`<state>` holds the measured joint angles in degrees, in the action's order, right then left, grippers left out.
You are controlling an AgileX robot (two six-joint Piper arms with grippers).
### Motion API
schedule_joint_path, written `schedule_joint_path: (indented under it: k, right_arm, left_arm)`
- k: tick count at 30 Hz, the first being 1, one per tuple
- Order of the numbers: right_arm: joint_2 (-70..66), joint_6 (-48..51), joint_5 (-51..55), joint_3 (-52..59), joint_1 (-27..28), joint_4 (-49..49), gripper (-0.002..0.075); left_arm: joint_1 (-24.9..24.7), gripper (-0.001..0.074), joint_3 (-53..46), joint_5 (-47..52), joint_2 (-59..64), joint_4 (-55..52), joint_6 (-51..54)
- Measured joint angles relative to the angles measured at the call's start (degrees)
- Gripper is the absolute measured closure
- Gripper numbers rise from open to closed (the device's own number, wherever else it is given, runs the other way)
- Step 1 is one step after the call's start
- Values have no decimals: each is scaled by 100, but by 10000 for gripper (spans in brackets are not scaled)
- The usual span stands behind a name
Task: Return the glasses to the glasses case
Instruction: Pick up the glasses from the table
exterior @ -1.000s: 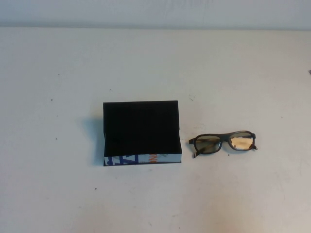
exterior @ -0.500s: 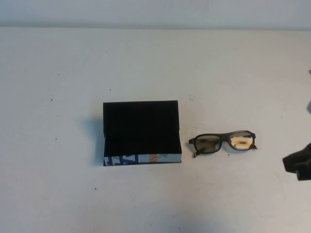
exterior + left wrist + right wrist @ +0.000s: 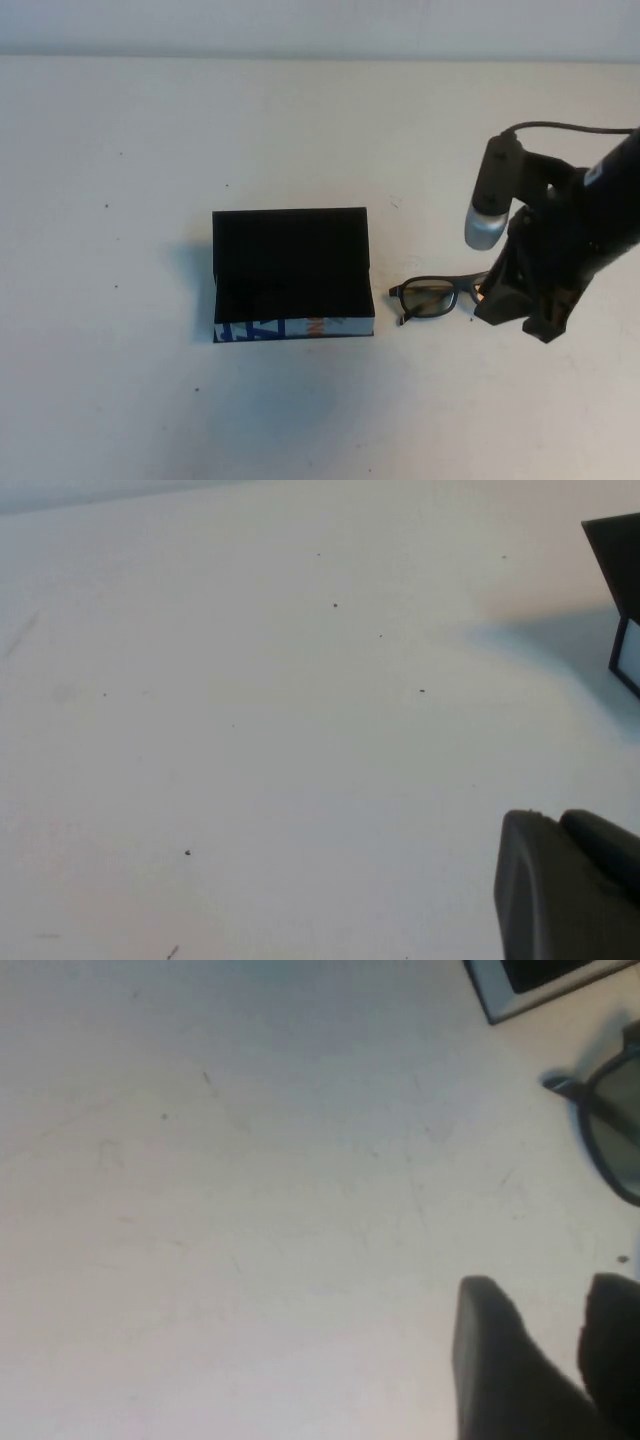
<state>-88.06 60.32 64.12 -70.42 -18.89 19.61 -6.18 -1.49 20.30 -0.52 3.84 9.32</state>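
right claw (image 3: 497, 300) hangs at the right of the frame over the amber end of the glasses (image 3: 432, 297), fingers a little apart in the wrist view, holding nothing. the case (image 3: 292, 272) sits just left of them, lid open. left claw (image 3: 570, 885) is parked, grip unreadable. reaching step; next, lower and pinch the frame.

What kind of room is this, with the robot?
Probably a robot test bench. There is a bare white table holding only a black box and glasses, with the right gripper over the glasses and the left gripper parked above the table.
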Motion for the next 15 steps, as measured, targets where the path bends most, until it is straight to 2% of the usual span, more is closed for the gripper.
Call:
schedule_joint_path:
  k: [3, 8, 15]
  right_arm:
    - [-412, 457, 26, -329, -10, -176, 491]
    - [-920, 1061, -68, -771, -10, -621, 384]
    - [-1504, 1377, -167, -1055, -74, -984, 345]
  left_arm:
    - [0, 736, 0, 0, 0, 0, 0]
    - [0, 736, 0, 0, 0, 0, 0]
    - [0, 736, 0, 0, 0, 0, 0]
